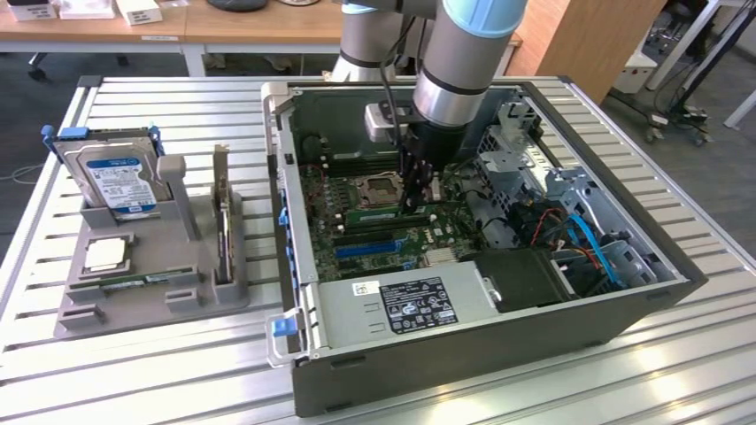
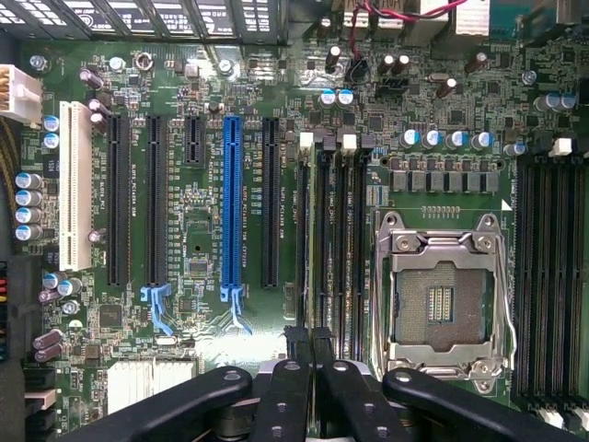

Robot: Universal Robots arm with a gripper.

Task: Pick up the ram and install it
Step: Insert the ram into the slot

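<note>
The ram [image 1: 378,215] stands on edge in the memory slots just in front of the empty processor socket [image 1: 375,188] inside the open computer case [image 1: 473,359]. Its green side shows to the exterior view's left of my gripper [image 1: 416,205], which reaches straight down onto it. In the wrist view the ram is a thin pale line [image 2: 323,230] running along a slot beside the socket [image 2: 440,299]. My gripper [image 2: 310,336] has its two black fingers [image 2: 296,368] pressed close together on the stick's top edge. The part under the fingers is hidden.
A grey fixture [image 1: 148,305] on the slatted table at the exterior view's left holds a hard drive [image 1: 116,177], a silver processor chip [image 1: 106,254], an upright expansion card [image 1: 221,212] and another green stick [image 1: 130,282]. Case walls, drive cages and cables [image 1: 579,235] crowd the arm.
</note>
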